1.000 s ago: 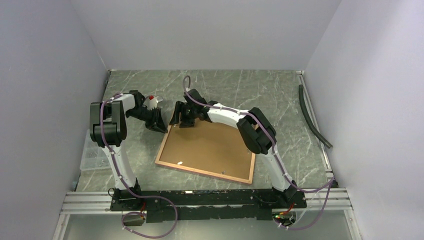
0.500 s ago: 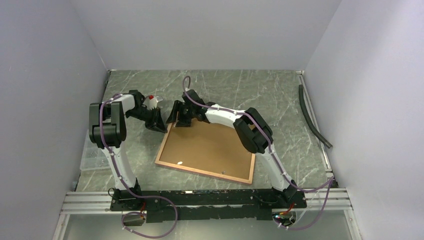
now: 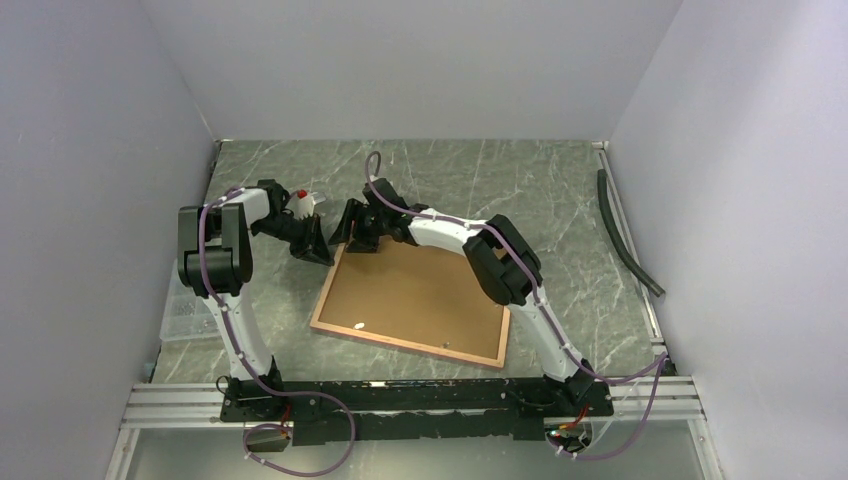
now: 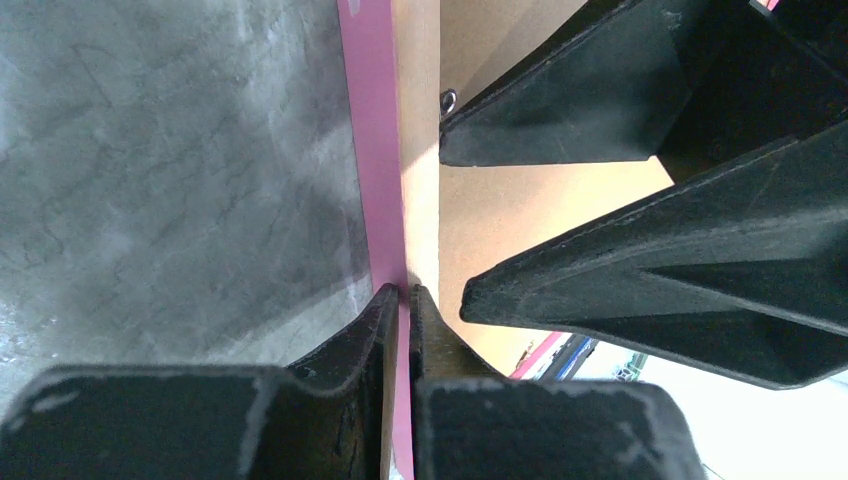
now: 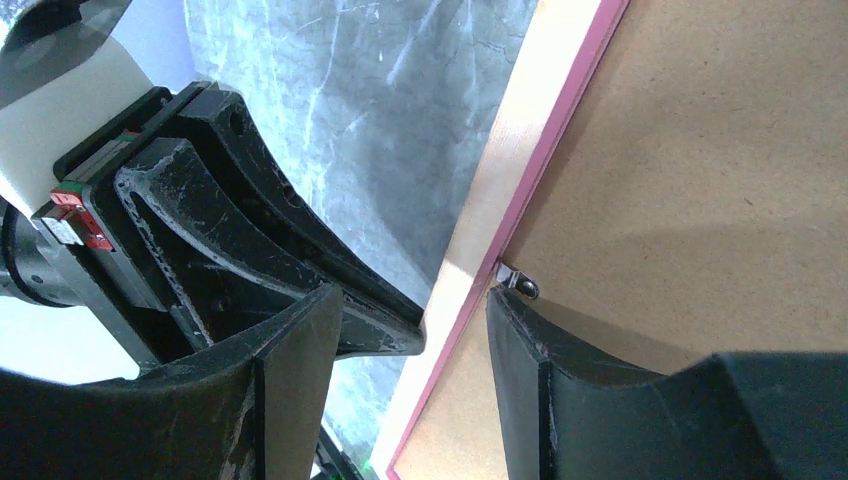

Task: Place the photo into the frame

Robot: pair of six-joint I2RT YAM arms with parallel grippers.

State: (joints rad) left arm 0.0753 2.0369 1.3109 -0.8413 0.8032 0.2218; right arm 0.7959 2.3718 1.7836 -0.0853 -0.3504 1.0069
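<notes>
Now: left gripper jaws were clamped on the frame rim facing the left edge of the bench; right gripper jaws stood wide, straddling that rim by a metal clip.

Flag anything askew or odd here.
The frame lies rear up, skewed against the table's edges. The left pincer is shut on its pink rim at the far left corner; the right pincer is open astride that rim. No photo shows. Nothing spilled or damaged.
</notes>
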